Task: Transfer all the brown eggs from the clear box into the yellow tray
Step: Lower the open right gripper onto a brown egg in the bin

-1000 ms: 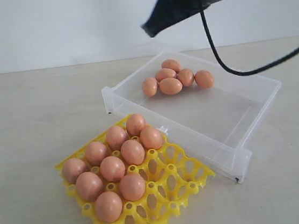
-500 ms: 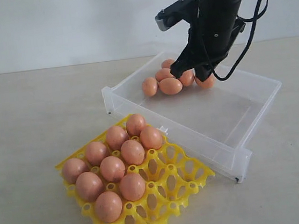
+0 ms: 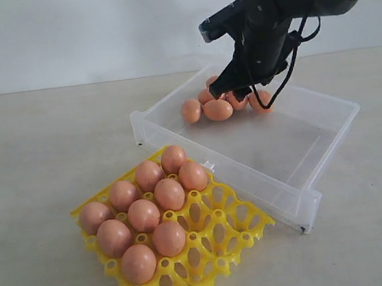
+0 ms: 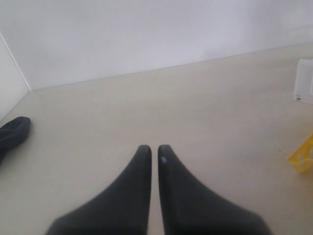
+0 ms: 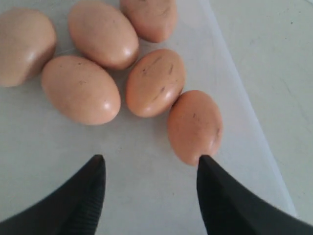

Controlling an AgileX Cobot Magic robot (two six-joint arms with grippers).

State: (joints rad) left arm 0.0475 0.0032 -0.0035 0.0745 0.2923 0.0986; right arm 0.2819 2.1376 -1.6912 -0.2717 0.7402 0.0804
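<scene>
Ext. view: shows ten smooth brown oval eggs [image 3: 144, 215] seated in the bright yellow openwork plastic tray [image 3: 220, 250] on the pale tabletop [image 3: 39, 146], six more bunched in the far corner of the shallow clear plastic box [image 3: 267, 141] just behind it, w/ the black right gripper [image 3: 241, 94] low over that bunch. L wrist view: shows the black left gripper [image 4: 150, 147] clenched on nothing above bare tabletop. R wrist view: shows jaws part open & empty, one fingertip [image 5: 210, 176] right at the edge of the nearest egg [image 5: 194, 126].
</scene>
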